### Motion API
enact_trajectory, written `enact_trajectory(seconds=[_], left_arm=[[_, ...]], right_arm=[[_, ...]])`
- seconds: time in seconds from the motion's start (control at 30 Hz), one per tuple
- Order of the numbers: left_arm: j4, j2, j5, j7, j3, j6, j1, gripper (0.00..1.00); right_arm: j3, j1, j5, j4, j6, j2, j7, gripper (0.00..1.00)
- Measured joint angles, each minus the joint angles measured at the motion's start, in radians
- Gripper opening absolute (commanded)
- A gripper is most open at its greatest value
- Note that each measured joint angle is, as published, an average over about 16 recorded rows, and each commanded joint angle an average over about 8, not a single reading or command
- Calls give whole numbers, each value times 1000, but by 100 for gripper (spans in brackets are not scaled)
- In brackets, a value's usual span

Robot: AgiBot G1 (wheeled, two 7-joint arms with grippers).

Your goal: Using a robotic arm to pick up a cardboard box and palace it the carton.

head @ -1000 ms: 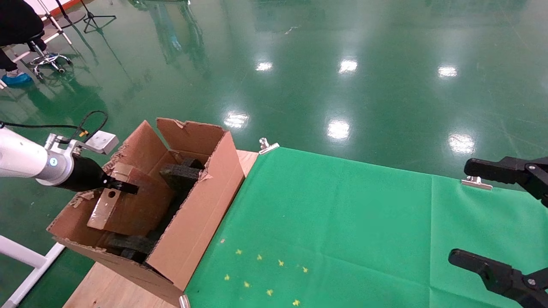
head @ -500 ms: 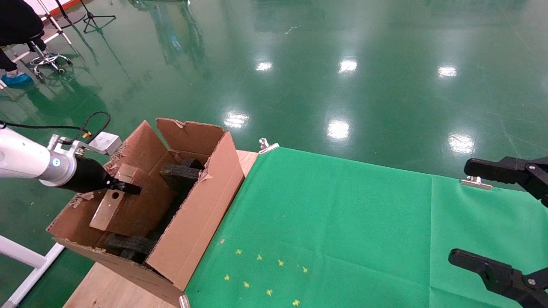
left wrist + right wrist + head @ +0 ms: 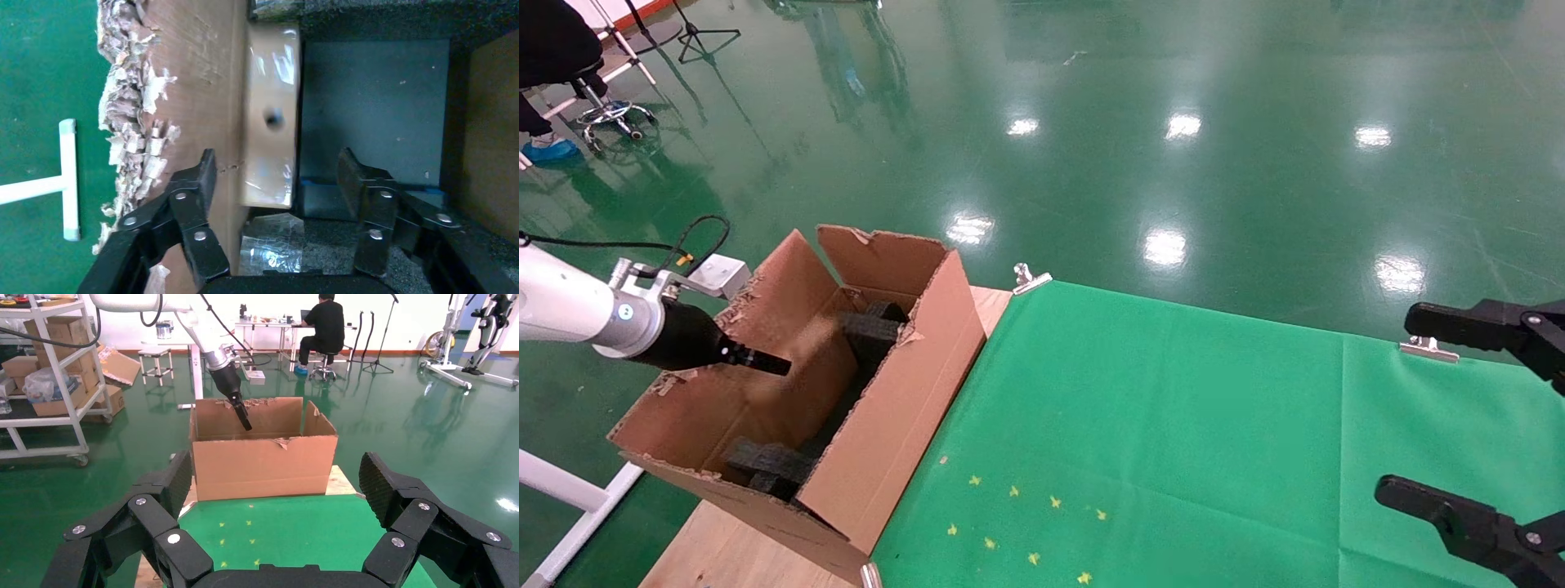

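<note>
The large brown carton (image 3: pixel 903 408) stands at the table's left end with ragged flaps and black foam (image 3: pixel 870 331) inside. The white left arm (image 3: pixel 568 306) reaches in over its left flap, and my left gripper (image 3: pixel 772 365) is open and empty. In the left wrist view the small cardboard box (image 3: pixel 272 116), with its round hole and shiny tape, lies down inside the carton against the wall, below my open left gripper (image 3: pixel 276 165) and apart from it. In the head view the box is only a brown blur in the carton. My right gripper (image 3: pixel 1426 408) is open and parked at the right edge.
A green cloth (image 3: pixel 1173 425) covers the table, held by metal clips (image 3: pixel 1030 278), with small yellow star marks (image 3: pixel 1026 523) near the front. A bare wooden edge (image 3: pixel 715 555) shows below the carton. A white frame (image 3: pixel 568 490) stands at the left. A person sits on a stool (image 3: pixel 601 106) far back left.
My left gripper held the small box inside the carton before. Now its jaws are open and the box has dropped down inside the carton. The right arm has not moved.
</note>
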Motion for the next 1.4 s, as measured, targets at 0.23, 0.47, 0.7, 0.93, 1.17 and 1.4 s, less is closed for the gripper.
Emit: enact_trajectory(seconds=[0.23,0.47,0.7,0.93,1.17,1.4], left_arm=[[-30,-3,-13,-1,-9,17,-56,100],[-90,-5,-37,-34,-26,75,-135,100],[-174,-2,-62,-87,-39,175,-187,100],[-231,1,-75,-120,-42,249,-204,100],[-260,0,-90,-113,-54,270,-190,100],[-321,-13,-144,-73,-110,275,-125,100]], right_arm=[[0,0,0,0,0,0,0,100],[0,0,0,0,0,0,0,100],[0,0,0,0,0,0,0,100],[0,0,0,0,0,0,0,100],[0,0,0,0,0,0,0,100],[0,0,0,0,0,0,0,100]])
